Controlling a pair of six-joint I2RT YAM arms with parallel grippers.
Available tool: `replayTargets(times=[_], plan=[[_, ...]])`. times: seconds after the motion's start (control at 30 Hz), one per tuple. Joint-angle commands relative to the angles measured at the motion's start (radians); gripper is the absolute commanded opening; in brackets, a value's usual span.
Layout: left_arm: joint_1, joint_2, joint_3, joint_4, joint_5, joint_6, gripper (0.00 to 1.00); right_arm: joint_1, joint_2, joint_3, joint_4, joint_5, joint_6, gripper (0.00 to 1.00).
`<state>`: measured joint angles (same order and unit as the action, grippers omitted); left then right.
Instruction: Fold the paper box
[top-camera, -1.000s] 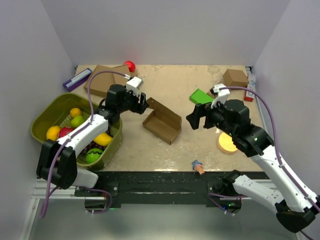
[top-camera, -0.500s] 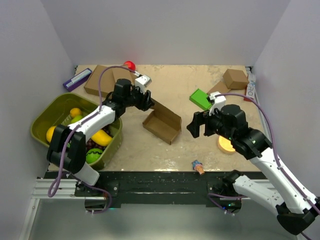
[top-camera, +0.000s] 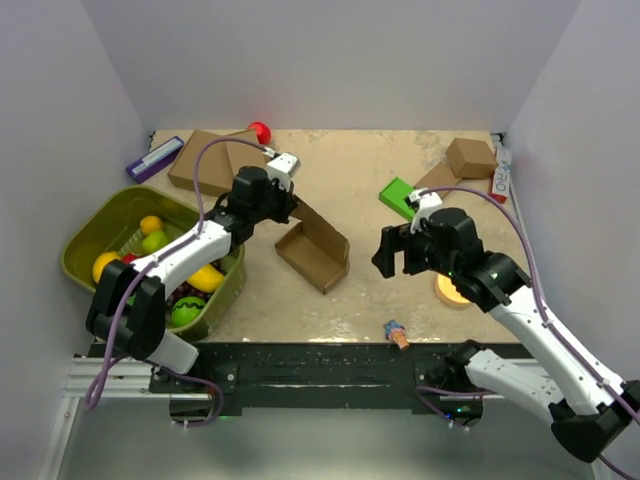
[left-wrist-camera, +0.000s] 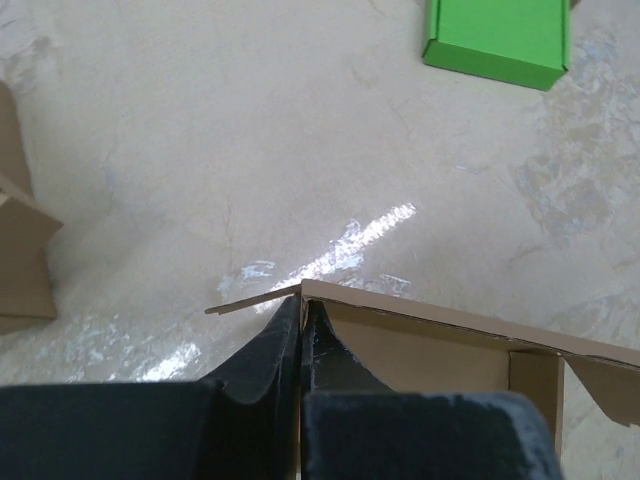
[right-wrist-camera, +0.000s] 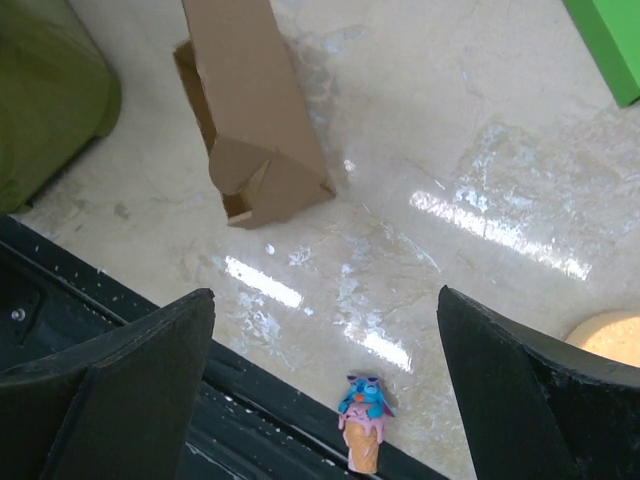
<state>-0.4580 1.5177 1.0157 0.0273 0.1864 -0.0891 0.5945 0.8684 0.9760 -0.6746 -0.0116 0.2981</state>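
Note:
The paper box (top-camera: 312, 250) is a brown cardboard mailer lying open on the table's middle, with its walls raised. It also shows in the left wrist view (left-wrist-camera: 430, 350) and the right wrist view (right-wrist-camera: 255, 120). My left gripper (top-camera: 290, 206) is at the box's far left corner. There its fingers (left-wrist-camera: 302, 300) are shut on the upright cardboard wall, with the thin edge pinched between them. My right gripper (top-camera: 392, 250) hovers to the right of the box, apart from it. Its jaws (right-wrist-camera: 325, 300) stand wide open with nothing between them.
A green basket (top-camera: 85, 225) of fruit stands at the left. Stacked brown boxes (top-camera: 205, 160) and a red ball (top-camera: 259, 131) are at the back left. A green flat box (top-camera: 403, 195), a small brown box (top-camera: 470, 155), an orange disc (top-camera: 452, 288) and an ice-cream toy (top-camera: 396, 333) lie to the right.
My left gripper has closed onto the box's wall corner. The box has shifted a little to the left. The right gripper has come down a little and stays open.

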Motion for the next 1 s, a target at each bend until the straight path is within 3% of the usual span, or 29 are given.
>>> replayTargets(times=[0.0,0.17,0.3,0.53,0.63,0.73,0.8,0.83,0.97], plan=[[-0.004,-0.070,0.001,-0.013,-0.233,-0.081,0.00,-0.001,0.049,-0.005,-0.043,0.021,0.080,0.92],[0.018,-0.048,0.035,-0.026,-0.266,-0.124,0.00,0.074,0.098,-0.101,-0.079,0.018,0.223,0.88],[0.036,-0.017,0.069,-0.052,-0.219,-0.190,0.00,0.169,0.127,-0.256,-0.112,0.044,0.402,0.83],[0.059,-0.008,0.067,-0.052,-0.157,-0.199,0.00,0.298,0.078,-0.369,-0.178,0.153,0.591,0.80],[0.059,-0.007,0.072,-0.052,-0.120,-0.195,0.12,0.338,0.119,-0.381,-0.137,0.176,0.619,0.80],[0.061,-0.020,0.066,-0.046,-0.105,-0.184,0.40,0.393,0.191,-0.379,-0.095,0.220,0.645,0.80],[0.059,-0.040,0.055,-0.043,-0.097,-0.167,0.50,0.401,0.234,-0.376,-0.080,0.239,0.656,0.79],[0.061,-0.048,0.054,-0.044,-0.099,-0.161,0.60,0.407,0.241,-0.376,-0.077,0.255,0.659,0.79],[0.061,-0.097,0.035,-0.003,-0.105,-0.132,0.77,0.412,0.267,-0.372,-0.068,0.279,0.668,0.74]])
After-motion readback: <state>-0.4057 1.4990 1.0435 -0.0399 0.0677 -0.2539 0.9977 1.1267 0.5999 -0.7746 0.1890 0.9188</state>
